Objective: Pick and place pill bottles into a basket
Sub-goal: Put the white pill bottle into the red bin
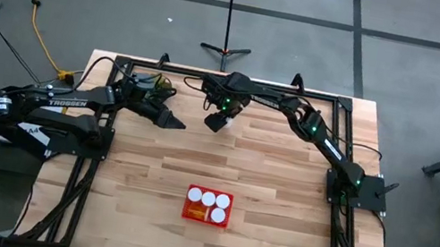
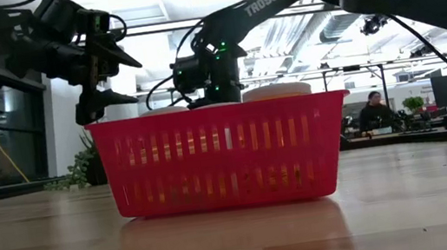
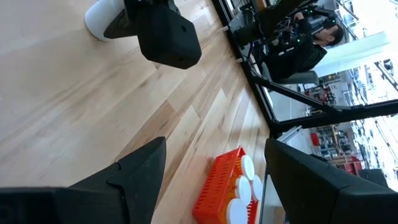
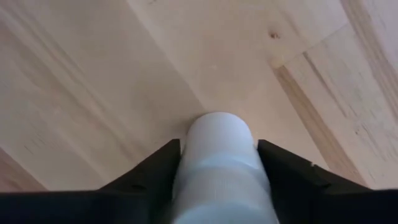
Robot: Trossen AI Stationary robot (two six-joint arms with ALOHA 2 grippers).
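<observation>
Red basket [image 1: 205, 216] with slotted sides sits on the table's near-centre area, long side facing the low camera. Four bottles [image 1: 208, 199] stand upright in it, three in a row along its far side and one near the front right corner, white caps [image 2: 276, 91] poking just above the rim, orange bodies showing through the slots. Whitish bottle [image 4: 221, 168] stands upright on the wood toward the far edge, well apart from the basket, wedged between two dark fingers, rounded end pointing away from the wrist.
</observation>
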